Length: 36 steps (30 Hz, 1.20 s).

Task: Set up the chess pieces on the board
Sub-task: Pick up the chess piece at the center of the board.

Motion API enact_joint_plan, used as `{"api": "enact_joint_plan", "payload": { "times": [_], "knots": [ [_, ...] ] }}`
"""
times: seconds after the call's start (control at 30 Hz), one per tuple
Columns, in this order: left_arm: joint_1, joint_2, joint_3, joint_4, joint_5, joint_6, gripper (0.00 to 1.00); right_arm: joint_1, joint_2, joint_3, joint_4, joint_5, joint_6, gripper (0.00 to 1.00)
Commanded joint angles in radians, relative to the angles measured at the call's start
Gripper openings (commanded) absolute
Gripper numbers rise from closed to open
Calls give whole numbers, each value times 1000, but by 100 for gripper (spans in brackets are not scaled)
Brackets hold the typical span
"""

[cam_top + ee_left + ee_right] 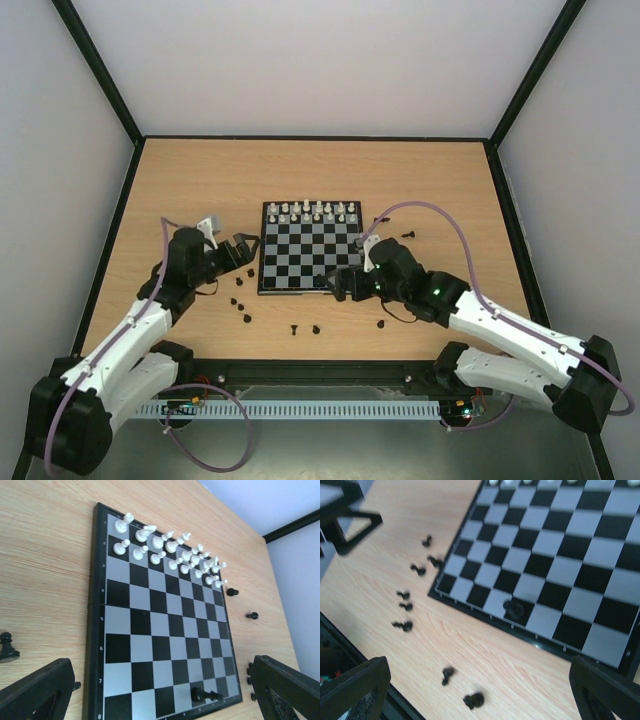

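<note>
From above, you see the board (300, 255) lying flat in the middle of the wooden table (200, 180). White pieces (316, 211) fill its two far rows. Your left gripper (244, 248) sits just off the board's left edge. Your right gripper (340, 284) hangs at the board's near right corner and hides part of it. Loose black pieces (245, 318) are scattered on the table off the near left corner and along the near side. Two more (407, 233) lie off the far right side.

The left wrist camera looks up the board (150, 630) from its near end. It shows the white pieces (165, 550) standing upright in both rows. It also shows what the top view hides: a black piece (199, 694) standing on the board by the middle of the near edge. A black pawn (7, 647) stands on the table to the left. This gripper's fingers (35, 690) are spread wide with nothing between them.

The right wrist camera is blurred. On the board (560, 545) it shows that black piece (514, 609) only as one dark blob in the nearest row. It gives the clearest count of the loose black pieces (418, 570), eight on the bare wood. This gripper's fingers (607, 690) are also wide apart, grasping nothing.
</note>
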Motion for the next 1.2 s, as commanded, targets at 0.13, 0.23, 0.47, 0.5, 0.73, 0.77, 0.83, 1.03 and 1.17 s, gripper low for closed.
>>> {"api": "enact_joint_plan", "payload": {
  "times": [0.13,0.23,0.47,0.5,0.73,0.77,0.83,1.03,1.17],
  "knots": [
    [-93,120,101,-22,-192,-14,100,-1,33,-49,30,-139,-29,99],
    [-130,141,147,-70,-219,-19,99,0,1,-61,46,-133,-35,99],
    [-179,104,185,-140,-271,-21,100,-1,-29,-40,5,-105,-31,99],
    [-179,92,188,-154,-275,-21,100,-1,-31,-36,-2,-90,-26,99],
    [-179,20,190,-241,-312,-28,100,-1,8,30,-91,-39,-46,99],
    [-179,18,184,-241,-310,-28,99,-1,27,48,-118,-37,-60,99],
    [-179,23,175,-232,-306,-34,100,-1,72,84,-169,-34,-87,99],
    [-179,52,132,-147,-236,-29,99,0,200,161,-290,-70,-106,100],
    [-178,84,129,-124,-215,-9,100,3,255,202,-326,-87,-101,94]
  ]
}}
